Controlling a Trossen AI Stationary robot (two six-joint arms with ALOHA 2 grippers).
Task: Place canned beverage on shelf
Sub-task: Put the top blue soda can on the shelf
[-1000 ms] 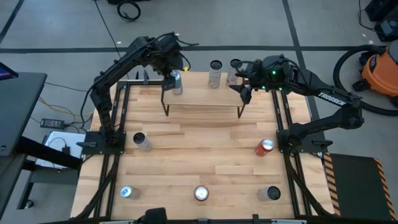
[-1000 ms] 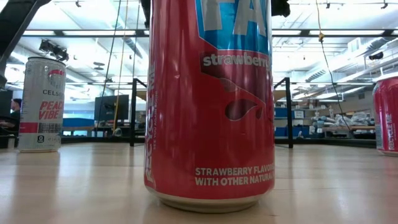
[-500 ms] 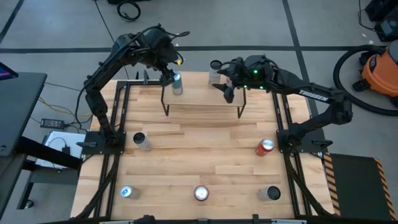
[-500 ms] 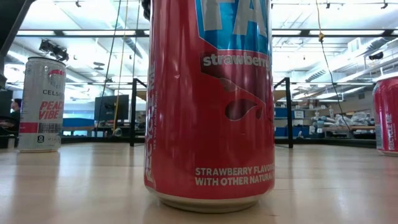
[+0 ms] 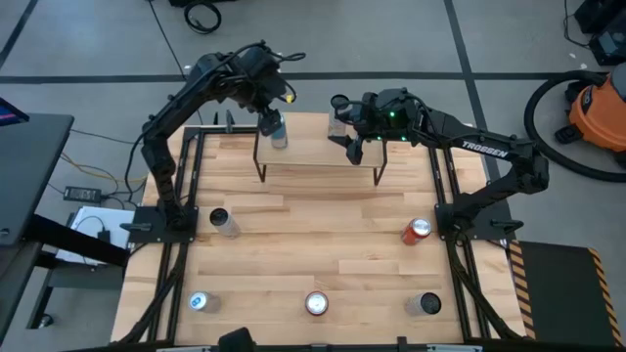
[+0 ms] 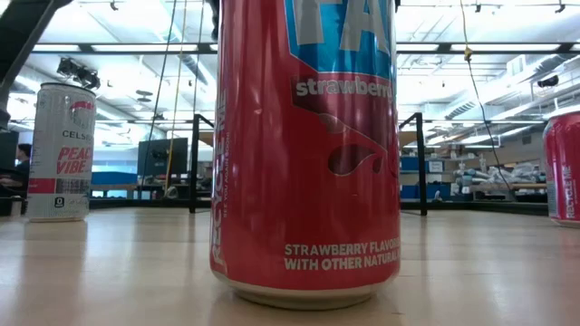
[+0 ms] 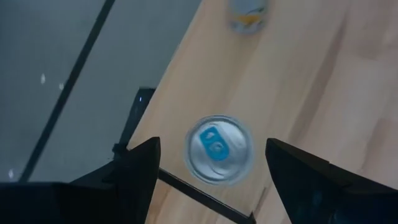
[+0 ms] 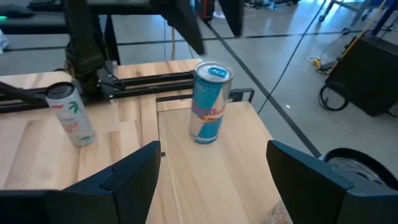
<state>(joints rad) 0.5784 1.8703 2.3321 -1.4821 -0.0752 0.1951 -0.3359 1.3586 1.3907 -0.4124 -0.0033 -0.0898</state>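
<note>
Blue-and-silver slim can [image 7: 218,148] set upright on light wooden shelf [image 5: 318,154].
Left gripper [image 7: 211,163] fingers apart, directly above it; right gripper [image 8: 214,163] likewise apart, empty. A straight vertical lift is advised.

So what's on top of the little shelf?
One blue and silver can stands upright near one end of the shelf. At least one more can, pale with a dark top, stands by the right gripper, and the right gripper covers a corner from above.

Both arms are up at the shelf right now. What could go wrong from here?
1. The blue-and-silver can stands near a corner of the light wooden shelf, by the edge; a nudge might tip it off.
2. The left gripper hangs open-jawed over that can and may clip it.
3. The right gripper is over the same shelf; the arms might collide.
</note>
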